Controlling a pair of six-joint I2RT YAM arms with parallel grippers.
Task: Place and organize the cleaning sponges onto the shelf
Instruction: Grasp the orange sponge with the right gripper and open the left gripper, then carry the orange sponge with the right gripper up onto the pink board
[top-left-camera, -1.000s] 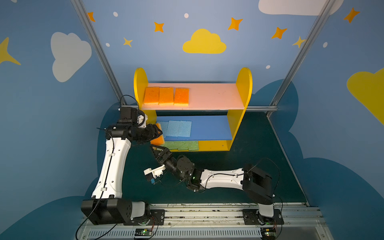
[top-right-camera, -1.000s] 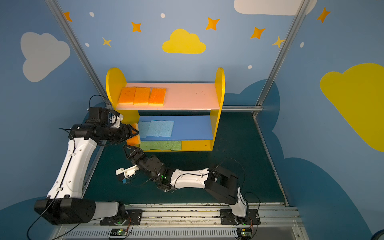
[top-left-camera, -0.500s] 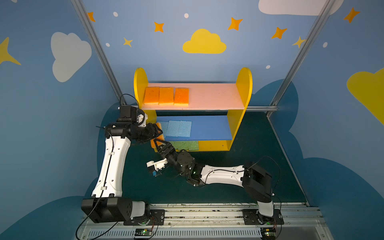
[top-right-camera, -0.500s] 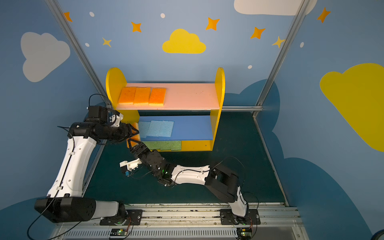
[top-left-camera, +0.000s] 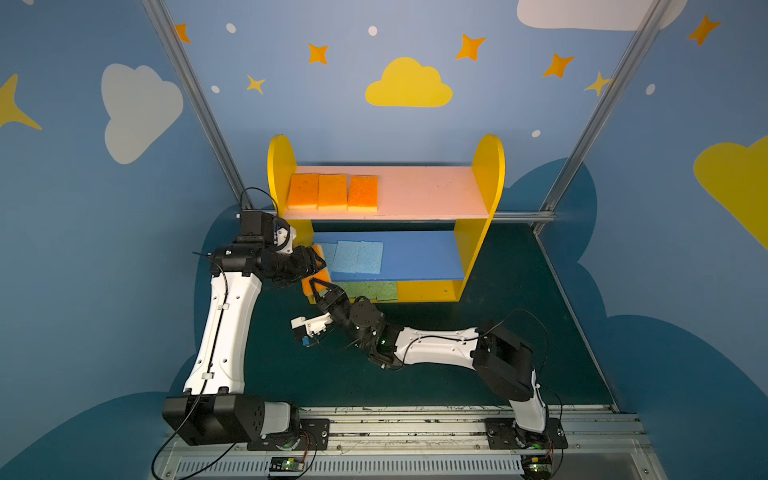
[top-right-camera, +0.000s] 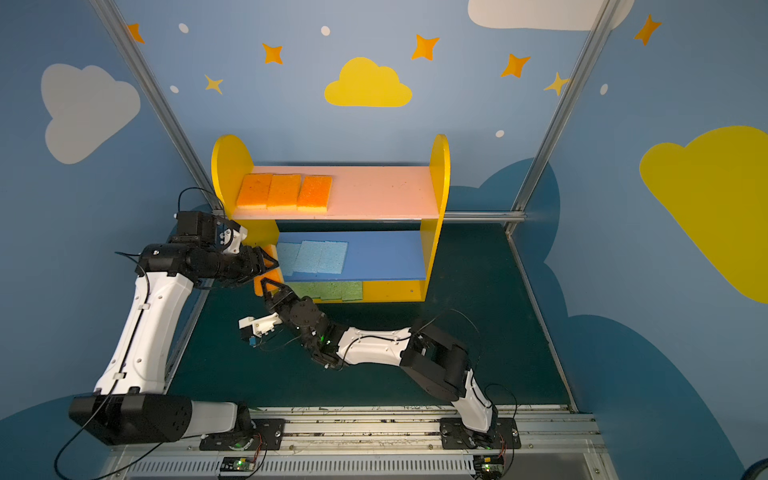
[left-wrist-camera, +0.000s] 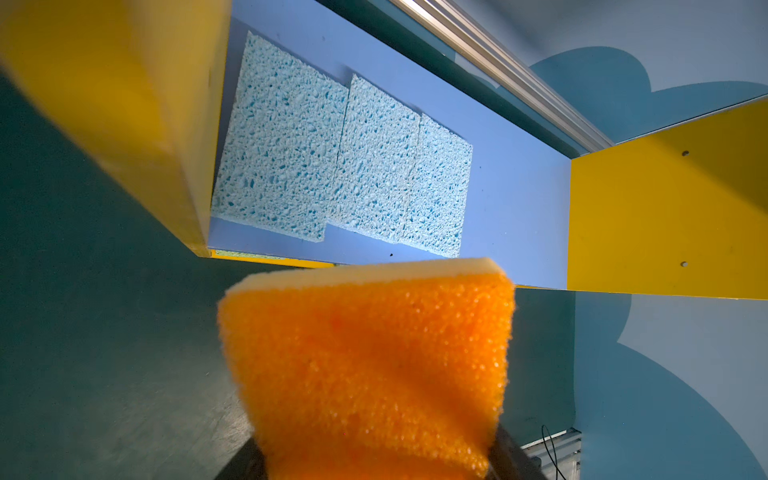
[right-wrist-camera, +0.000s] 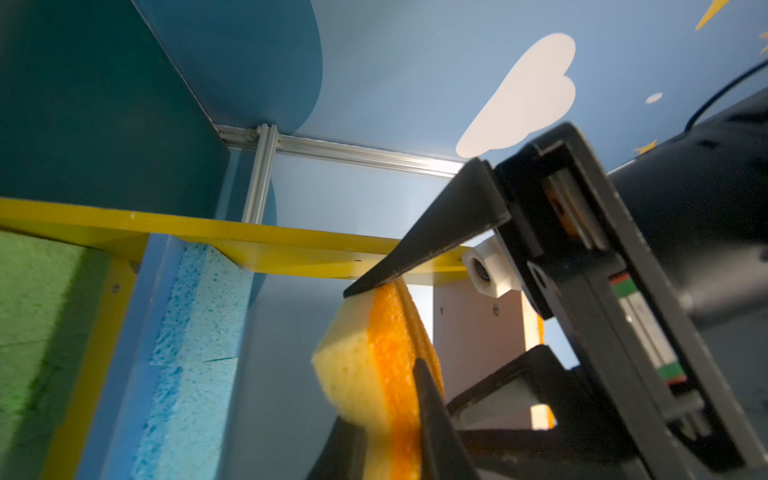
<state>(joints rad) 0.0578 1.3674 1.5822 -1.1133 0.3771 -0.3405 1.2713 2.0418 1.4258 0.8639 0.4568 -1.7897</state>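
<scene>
The shelf (top-left-camera: 488, 174) stands on the dark green surface (top-left-camera: 540, 332) in the middle of both top views, with its back to the blue wall. On its pink board (top-left-camera: 424, 195), the highest one, three orange sponges (top-left-camera: 332, 191) lie flat side by side at the left end, close together. On the blue board (top-left-camera: 419, 255) below it, the light blue sponges (top-left-camera: 357, 257) lie also at the left end, in a tight row. On the yellow board (top-left-camera: 428, 291) at the bottom, the green sponges (top-left-camera: 376, 291) show only their front part; the rest is hidden under the blue board. One more orange sponge (left-wrist-camera: 365, 361), with a yellow face, is in the air left of centre in both top views, just beside the front left corner of the shelf and near the left end of the blue board. The right claw (top-left-camera: 319, 287) reaches in from the lower right and is clenched on this sponge; in the right wrist view its two fingers press the orange side and the yellow side. The left claw (top-left-camera: 316, 262) comes from the left, and its jaws stand wide around the same sponge, with one fingertip touching the yellow edge. Whether it presses the sponge or is released, I cannot tell.
</scene>
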